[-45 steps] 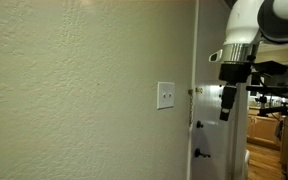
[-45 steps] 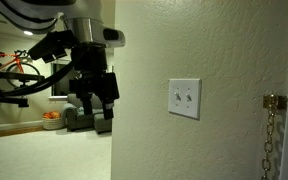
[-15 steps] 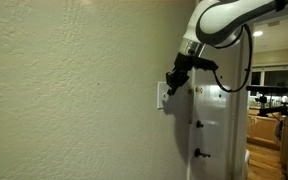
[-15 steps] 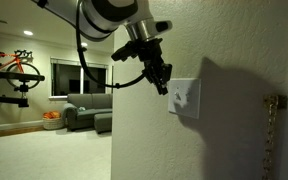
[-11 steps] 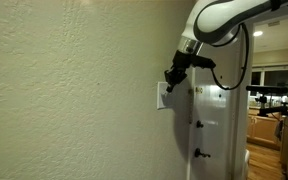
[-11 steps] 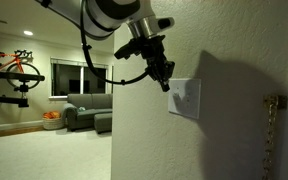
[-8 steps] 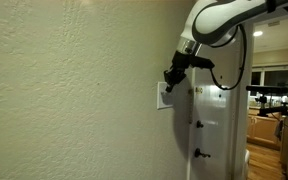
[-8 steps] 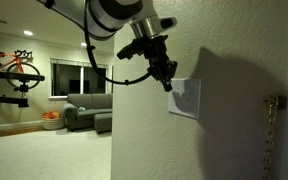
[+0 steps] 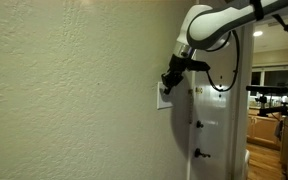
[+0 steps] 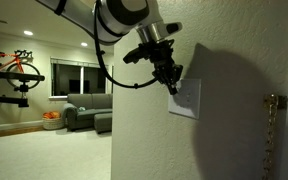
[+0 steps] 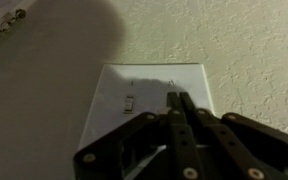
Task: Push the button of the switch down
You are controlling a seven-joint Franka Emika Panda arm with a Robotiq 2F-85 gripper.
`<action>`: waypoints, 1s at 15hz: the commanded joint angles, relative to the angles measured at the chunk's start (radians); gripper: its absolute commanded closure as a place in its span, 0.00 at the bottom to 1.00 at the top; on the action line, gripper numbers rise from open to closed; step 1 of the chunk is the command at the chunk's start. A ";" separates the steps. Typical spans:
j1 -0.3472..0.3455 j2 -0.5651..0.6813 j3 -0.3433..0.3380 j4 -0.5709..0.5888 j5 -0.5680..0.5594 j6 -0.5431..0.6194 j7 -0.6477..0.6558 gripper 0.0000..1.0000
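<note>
The switch point(image 9: 162, 100) is a small white plate on the textured wall, also seen in an exterior view point(image 10: 189, 99). My gripper point(image 9: 168, 85) is shut, its fingers pressed together into one narrow tip. That tip rests against the plate's upper part point(image 10: 174, 88). In the wrist view the switch point(image 11: 124, 120) fills the middle, and the gripper point(image 11: 177, 97) points at the plate's right half. One small toggle point(image 11: 130, 102) shows to the left of the fingertips. The fingers cover whatever lies under the tip.
A white door with a dark handle point(image 9: 198, 154) stands just beside the switch. A brass door chain point(image 10: 271, 130) hangs to the plate's other side and shows at the wrist view's corner point(image 11: 4, 28). A sofa point(image 10: 84, 115) sits in the room behind.
The jaws have closed fully over the last second. The arm has leaned in toward the wall, bringing the tip from beside the plate's edge onto the plate.
</note>
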 commanded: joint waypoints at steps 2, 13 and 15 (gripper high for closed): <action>-0.004 0.014 -0.002 -0.011 -0.013 0.021 0.008 0.94; 0.005 -0.092 0.012 -0.191 0.015 -0.010 -0.059 0.88; 0.011 -0.139 0.021 -0.245 0.047 -0.041 -0.112 0.61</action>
